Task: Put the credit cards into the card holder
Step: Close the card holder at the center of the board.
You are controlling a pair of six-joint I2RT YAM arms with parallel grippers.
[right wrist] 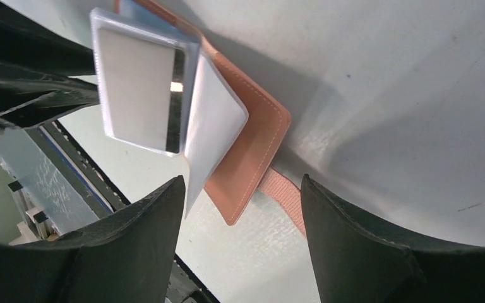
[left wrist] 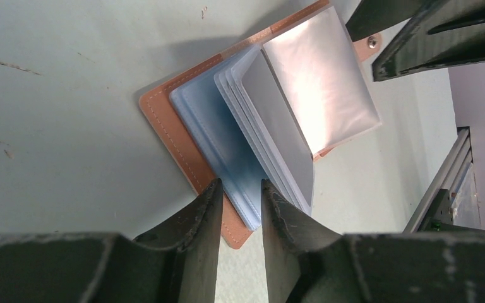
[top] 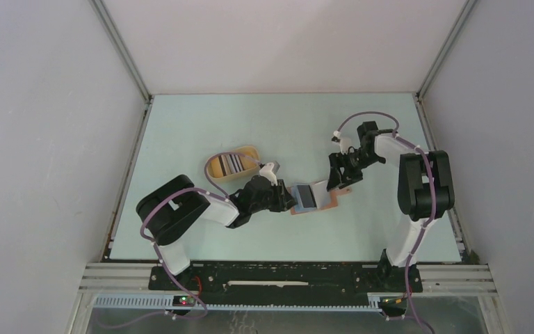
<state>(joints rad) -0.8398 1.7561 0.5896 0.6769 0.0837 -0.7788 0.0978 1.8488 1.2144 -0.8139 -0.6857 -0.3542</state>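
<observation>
The card holder [top: 323, 198] lies open on the table between my two grippers, brown cover down and clear sleeves fanned up [left wrist: 303, 82]. My left gripper [top: 290, 200] is at its left end. Its jaws [left wrist: 240, 186] stand a narrow gap apart over the cover's near corner [left wrist: 183, 136] and the blue-grey sleeve edges, clamping nothing. My right gripper [top: 337, 184] hovers at the right end, wide open [right wrist: 240, 183]. The cover's corner [right wrist: 246, 158] and strap tab [right wrist: 284, 196] lie between its fingers, untouched. Several credit cards [top: 231, 165] rest in a yellow tray.
The yellow oval tray [top: 247, 152] sits just behind my left arm's wrist. A metal rail [left wrist: 442, 183] runs along the table's near edge, close to the holder. Grey walls enclose the table on three sides.
</observation>
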